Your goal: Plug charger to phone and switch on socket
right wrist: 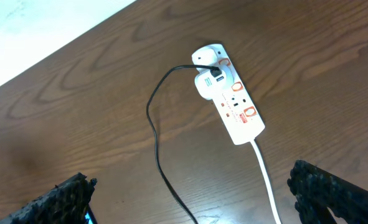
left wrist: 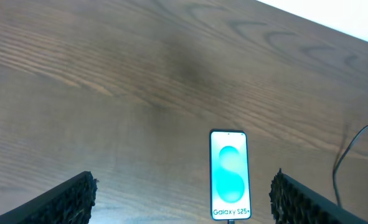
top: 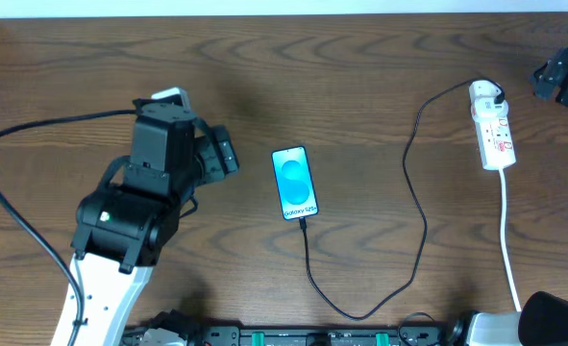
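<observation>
The white power strip lies at the table's far right, long axis running roughly near-to-far, just to the left of the right gripper, whose fingers are spread wide.

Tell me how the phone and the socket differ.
The phone shows a glowing blue-cyan screen with dark edges; the socket is white with red marks. The phone lies mid-table; the socket lies toward the table's right side. The phone is a bare slab; the socket carries a white adapter. Both lie flat, and the black charger runs between them.
</observation>
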{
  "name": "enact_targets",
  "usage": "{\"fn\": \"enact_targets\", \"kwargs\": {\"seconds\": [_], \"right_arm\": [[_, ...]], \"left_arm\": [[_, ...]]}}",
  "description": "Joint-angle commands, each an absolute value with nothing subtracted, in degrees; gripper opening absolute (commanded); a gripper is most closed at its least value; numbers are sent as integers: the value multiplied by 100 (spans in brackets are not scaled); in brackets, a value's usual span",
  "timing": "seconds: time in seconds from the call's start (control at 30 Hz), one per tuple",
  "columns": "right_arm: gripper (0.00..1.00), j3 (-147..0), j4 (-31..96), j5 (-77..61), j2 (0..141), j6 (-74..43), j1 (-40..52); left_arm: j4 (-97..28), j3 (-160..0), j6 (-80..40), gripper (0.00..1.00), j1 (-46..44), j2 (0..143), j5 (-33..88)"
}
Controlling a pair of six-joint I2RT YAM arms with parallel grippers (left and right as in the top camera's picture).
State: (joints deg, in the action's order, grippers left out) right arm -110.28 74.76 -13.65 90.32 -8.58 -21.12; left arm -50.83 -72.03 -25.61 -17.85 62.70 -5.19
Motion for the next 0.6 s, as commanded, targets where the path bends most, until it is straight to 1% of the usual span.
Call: {"fn": "enact_targets", "kwargs": {"seconds": [0.0,0.2,0.4,0.43,0.57], "right_arm": [[99,-11072,7481,-1402,8995,-919,-2058],[99,-11072,7481,-1402,8995,-919,-2058],[99,-11072,7481,-1402,8995,-919,-2058],[99,-11072,7481,-1402,8995,-919,-2058],[99,-11072,7481,-1402,8995,-917,-2058]], "left_arm": [[-5013,-6777,-2508,89,-1758,5734,-738],[-3612,-5151,-2508,89,-1699,4456,-1015],[-1767,-3439,-2508,89,-1369,3065,-1011],[-1271,-3000,-2508,89,-1271,2703,-987],[-217,-2091,-2508,89,-1066,2001,-985]]}}
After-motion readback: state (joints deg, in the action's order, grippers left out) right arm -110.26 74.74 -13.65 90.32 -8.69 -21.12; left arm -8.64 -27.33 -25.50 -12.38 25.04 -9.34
